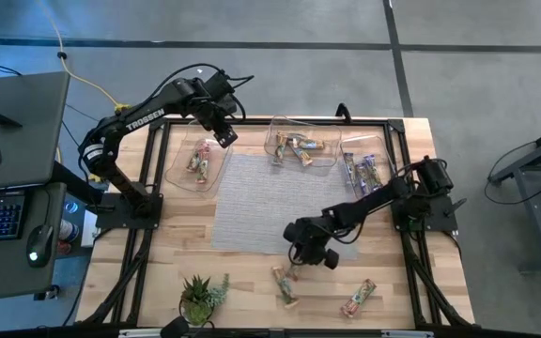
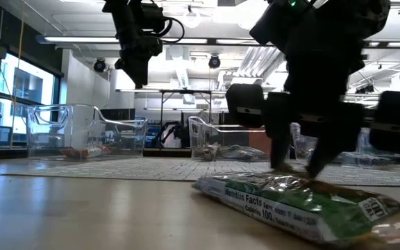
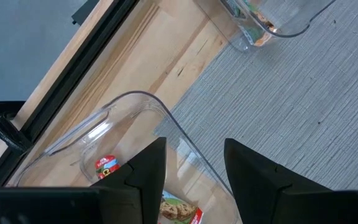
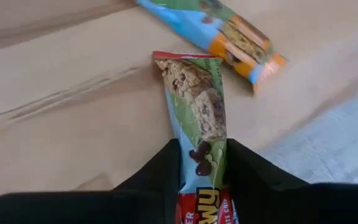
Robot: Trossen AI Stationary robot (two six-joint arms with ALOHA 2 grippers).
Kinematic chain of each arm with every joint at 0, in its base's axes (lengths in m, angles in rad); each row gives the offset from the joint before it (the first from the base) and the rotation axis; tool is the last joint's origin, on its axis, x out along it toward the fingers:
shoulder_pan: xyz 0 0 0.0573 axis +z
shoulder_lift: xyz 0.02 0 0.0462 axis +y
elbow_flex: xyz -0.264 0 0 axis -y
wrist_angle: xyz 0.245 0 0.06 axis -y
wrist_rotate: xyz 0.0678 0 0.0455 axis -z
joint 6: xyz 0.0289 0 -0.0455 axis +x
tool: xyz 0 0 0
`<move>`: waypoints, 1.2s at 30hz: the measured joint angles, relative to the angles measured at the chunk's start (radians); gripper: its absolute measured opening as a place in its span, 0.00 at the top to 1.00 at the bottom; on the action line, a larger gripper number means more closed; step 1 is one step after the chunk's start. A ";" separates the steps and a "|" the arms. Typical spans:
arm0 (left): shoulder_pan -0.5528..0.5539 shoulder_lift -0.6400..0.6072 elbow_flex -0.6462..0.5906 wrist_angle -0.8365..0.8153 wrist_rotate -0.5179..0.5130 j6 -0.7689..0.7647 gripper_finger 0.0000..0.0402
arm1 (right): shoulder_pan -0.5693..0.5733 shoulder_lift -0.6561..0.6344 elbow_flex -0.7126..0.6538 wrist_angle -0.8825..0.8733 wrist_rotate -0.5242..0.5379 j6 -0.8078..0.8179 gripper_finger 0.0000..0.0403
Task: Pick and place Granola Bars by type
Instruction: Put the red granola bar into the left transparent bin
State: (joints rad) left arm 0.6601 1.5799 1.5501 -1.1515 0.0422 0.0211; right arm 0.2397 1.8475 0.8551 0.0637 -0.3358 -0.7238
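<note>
Red-and-green wrapped granola bar (image 4: 199, 118) clamped between right gripper (image 4: 202, 163) fingers, flat on wooden counter (image 4: 61, 118). Left gripper (image 3: 194, 163) poised over clear plastic tub (image 3: 126, 121), fingers apart.

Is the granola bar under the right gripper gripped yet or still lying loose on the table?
Gripped: in the right wrist view the right gripper has both fingers pressed against the red-green granola bar, which lies flat on the table.
</note>
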 joint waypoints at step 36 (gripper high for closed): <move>0.000 -0.001 0.452 -0.246 -0.510 0.123 0.61 | -0.431 0.577 1.230 -0.070 0.466 0.358 0.77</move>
State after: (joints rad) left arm 0.6605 1.5793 2.0026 -1.3974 -0.4681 0.1444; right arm -0.1911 2.4250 2.0853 -0.0061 0.1301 -0.3658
